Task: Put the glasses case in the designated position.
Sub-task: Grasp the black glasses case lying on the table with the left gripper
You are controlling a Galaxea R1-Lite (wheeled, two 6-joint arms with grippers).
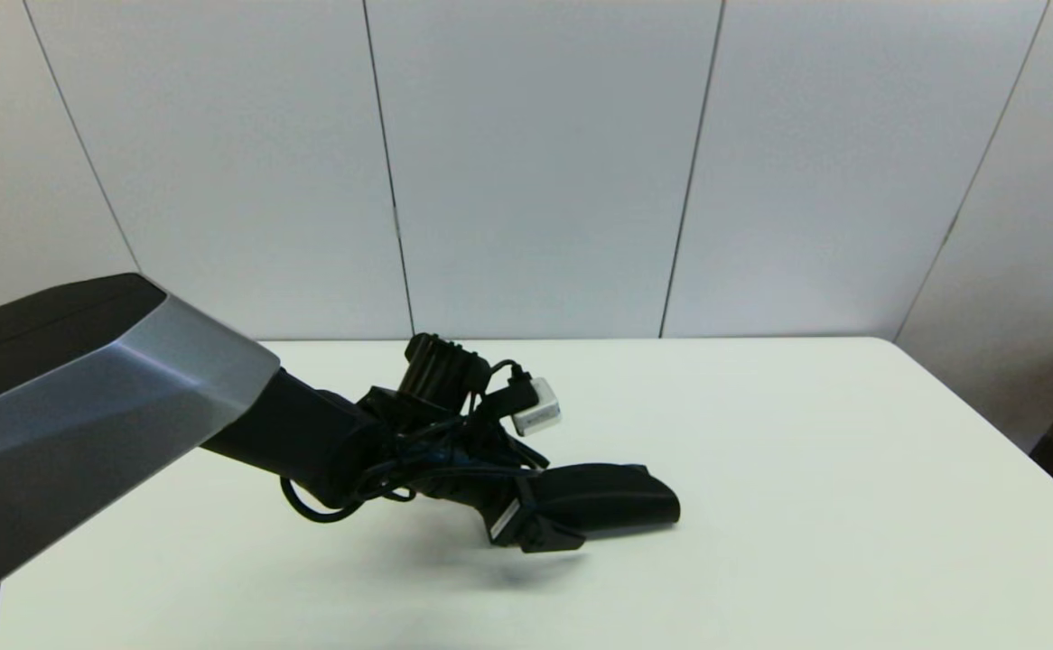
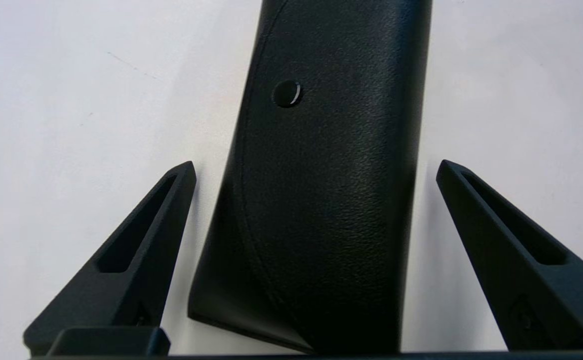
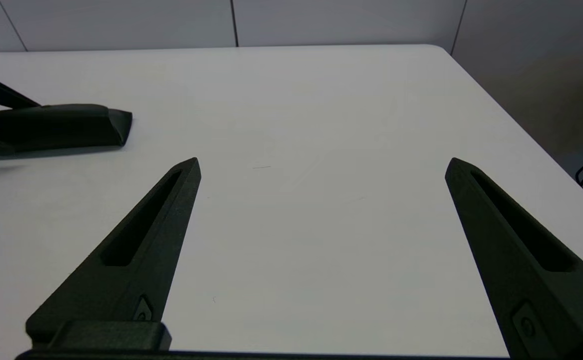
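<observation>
White table before pale panelled wall.

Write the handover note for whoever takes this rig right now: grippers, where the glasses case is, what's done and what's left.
Left gripper: open, low over the white table, one finger on each side of the glasses case, neither finger touching it in the left wrist view.
Right gripper: open, holding nothing, off to the right of the case, out of the head view.
Glasses case: lies flat on the table near the middle, lengthwise between the left fingers.
Done: the left arm is lined up on the case.
Left: no marked position shows in any view, so I cannot tell whether the case is about to be picked up or has just been set down.
</observation>
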